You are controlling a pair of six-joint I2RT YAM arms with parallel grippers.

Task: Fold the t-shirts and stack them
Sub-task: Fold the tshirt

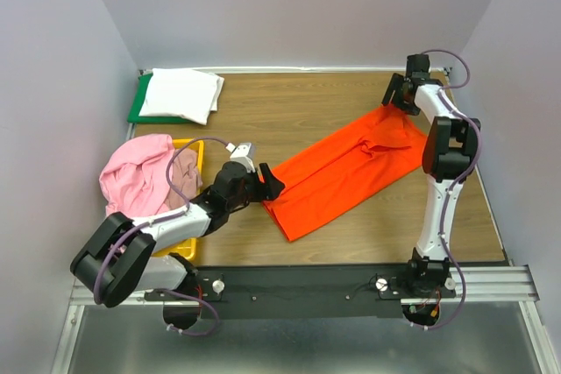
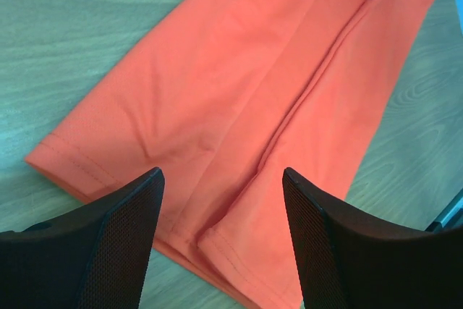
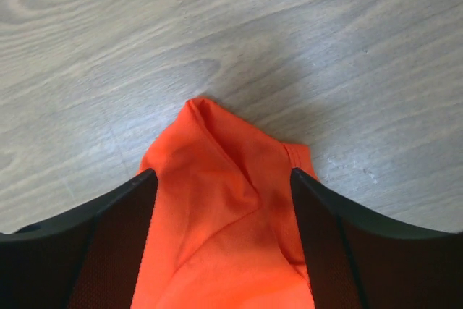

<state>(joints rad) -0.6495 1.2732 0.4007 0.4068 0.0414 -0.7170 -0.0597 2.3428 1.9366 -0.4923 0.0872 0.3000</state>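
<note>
The orange t-shirt (image 1: 351, 168) lies folded lengthwise, aslant on the wooden table (image 1: 289, 111). The left gripper (image 2: 221, 175) is spread wide over its hem end, and the right gripper (image 3: 223, 173) is likewise parted at the far tip, with neither pinching cloth.

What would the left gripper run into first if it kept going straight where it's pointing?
Most likely the hem end of the orange t-shirt, lying right ahead of the open left gripper; depth is hard to judge.
</note>
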